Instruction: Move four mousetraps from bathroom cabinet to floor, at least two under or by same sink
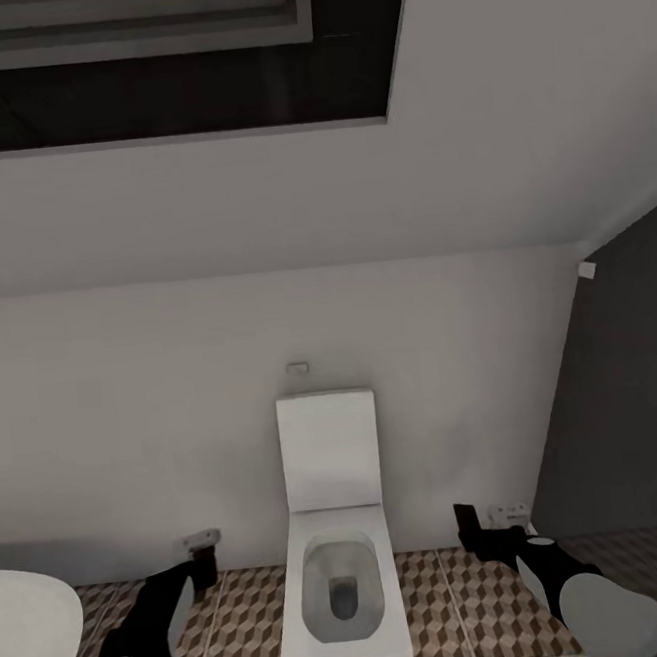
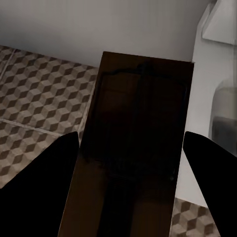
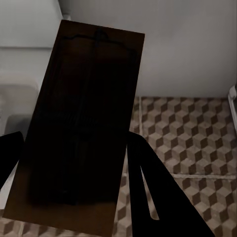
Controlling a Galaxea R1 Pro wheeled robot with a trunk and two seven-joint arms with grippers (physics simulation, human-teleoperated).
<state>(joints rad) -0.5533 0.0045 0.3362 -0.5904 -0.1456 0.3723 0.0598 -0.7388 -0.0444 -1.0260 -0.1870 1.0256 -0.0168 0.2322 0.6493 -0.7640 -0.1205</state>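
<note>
Nearest to you, both arms reach forward low over the bathroom floor (image 1: pixel 455 598), its cube-patterned tiles running between them. At the lower left edge of the head view a white curved rim, likely the sink (image 1: pixel 32 638), sits just beside your left arm, so that side is tight. Your left gripper (image 1: pixel 202 554) is clamped on a mousetrap (image 2: pixel 133 148): in the left wrist view the dark brown board runs out between the two black fingers (image 2: pixel 44 182), its metal bar faint on top, held above the tiles with the white toilet body just beside its far end. Your right gripper (image 1: pixel 479 530) grips a second mousetrap (image 3: pixel 81 128) the same way; in the right wrist view the board lies between the fingers (image 3: pixel 158 197), over tile, with the toilet's white side beyond it. Between the two grippers stands the white toilet (image 1: pixel 342 588), lid (image 1: pixel 330 449) raised against the wall, bowl open; it blocks the middle and leaves a strip of open tile on each side. A small flush plate (image 1: pixel 297 369) sits on the pale wall (image 1: pixel 126 418) above the cistern lid. To the right a dark grey wall (image 1: pixel 636 389) closes that side, with bare tile in front of it. Overhead is a dark recessed ceiling panel (image 1: pixel 164 83).
</note>
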